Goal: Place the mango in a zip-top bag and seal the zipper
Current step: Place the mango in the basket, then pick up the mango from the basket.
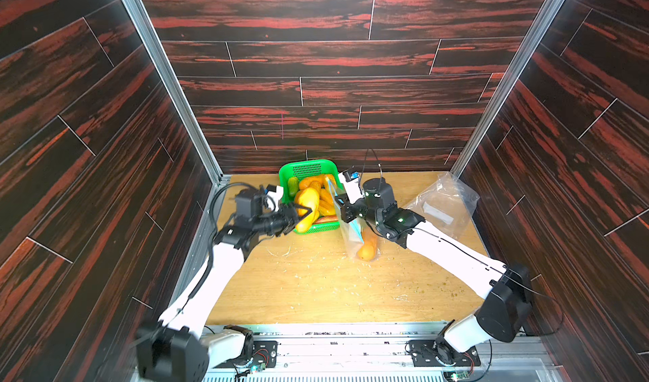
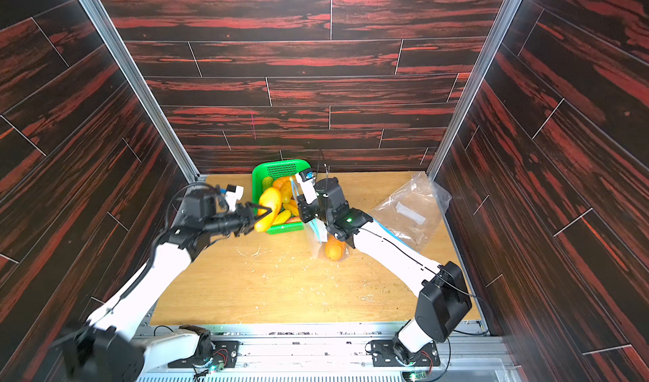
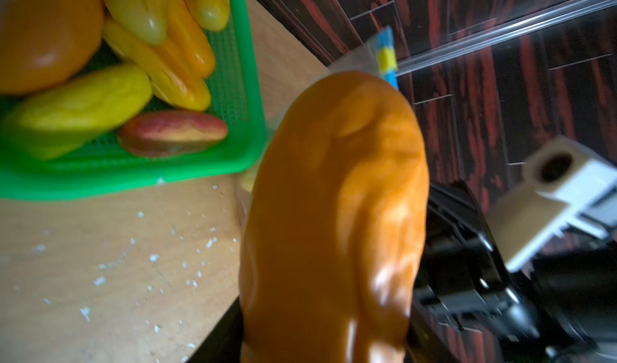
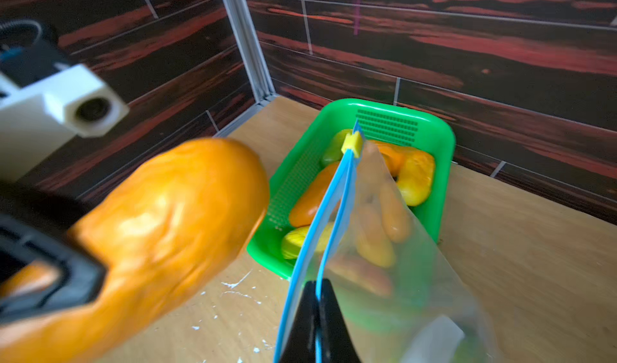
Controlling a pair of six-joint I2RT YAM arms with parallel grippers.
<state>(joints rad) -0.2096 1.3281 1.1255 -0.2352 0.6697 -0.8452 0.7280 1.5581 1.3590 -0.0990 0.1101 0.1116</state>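
Starting closest in: the bag (image 1: 351,246) sags onto the table (image 1: 316,292), and an orange fruit (image 1: 367,249) appears to sit at its bottom already, so a second one could jam at the mouth. Just beyond, the right gripper (image 4: 317,294) is clamped tight on what seems to be one blue zipper lip (image 4: 320,217). The opening shows only as a narrow slit, and that's the danger for me: the big, blunt mango (image 4: 160,231) may shove the film aside instead of going in. The left gripper (image 1: 303,218) grasps that mango by one end, up in the air just beside the bag's mouth. With glossy skin and a long overhang, it could swivel or slip.

Textures now: flecked wooden tabletop, thin floppy clear film, a small yellow slider (image 4: 352,144) at the strip's far end. Further back, the perforated green plastic basket (image 1: 305,166) is full of smooth waxy fruit. Furthest off lies a crumpled spare bag (image 1: 442,204).
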